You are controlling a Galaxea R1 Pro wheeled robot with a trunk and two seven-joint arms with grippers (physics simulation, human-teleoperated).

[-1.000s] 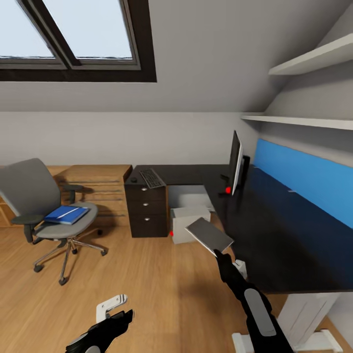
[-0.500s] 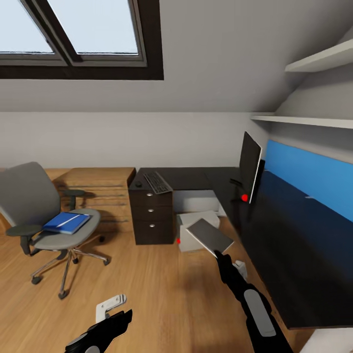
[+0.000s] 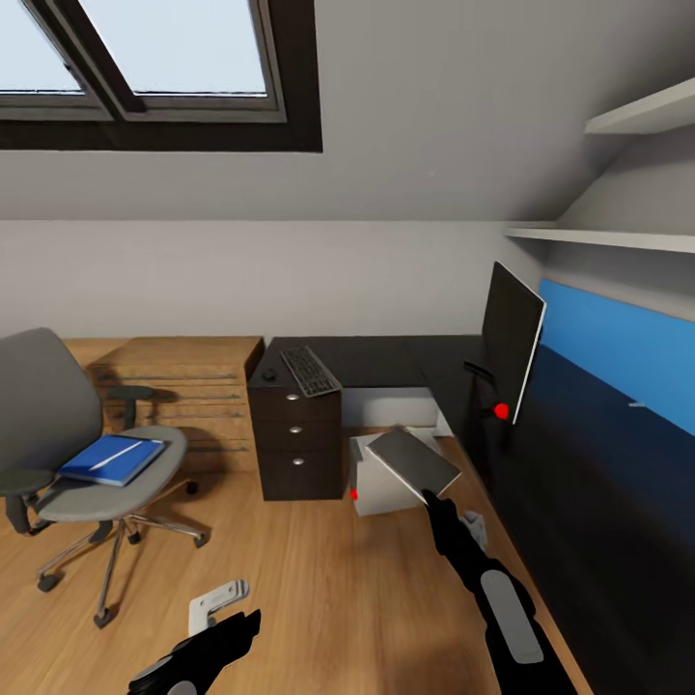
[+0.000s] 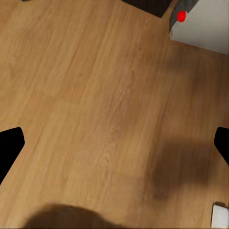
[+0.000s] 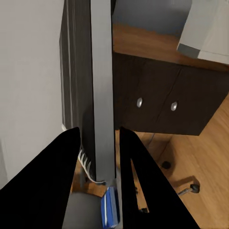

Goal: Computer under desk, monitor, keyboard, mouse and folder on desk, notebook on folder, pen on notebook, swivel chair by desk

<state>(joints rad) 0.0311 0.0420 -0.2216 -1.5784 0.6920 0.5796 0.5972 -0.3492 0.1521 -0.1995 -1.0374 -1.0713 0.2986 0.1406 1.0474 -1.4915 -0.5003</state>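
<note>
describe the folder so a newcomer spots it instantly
Start at the grey swivel chair on the wood floor, left of the black desk. The folder lies flat on its seat: a bright blue rectangle with a thin white pen resting on top, the one blue item off the wall.

The flat rectangular folder [image 3: 112, 459] was bright blue, the padded swivel chair [image 3: 58, 434] grey, the L-shaped desk top [image 3: 386, 359] glossy black, the plank floor [image 3: 328, 589] light wood.

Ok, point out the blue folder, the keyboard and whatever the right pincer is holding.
folder [image 3: 108, 460]: head view, middle of its blue cover, on the chair seat.
keyboard [image 3: 310, 371]: head view, centre of the key field, on the desk.
notebook [image 3: 413, 462]: head view, middle of its grey cover, held in the right pincer [image 3: 430, 499].
</note>
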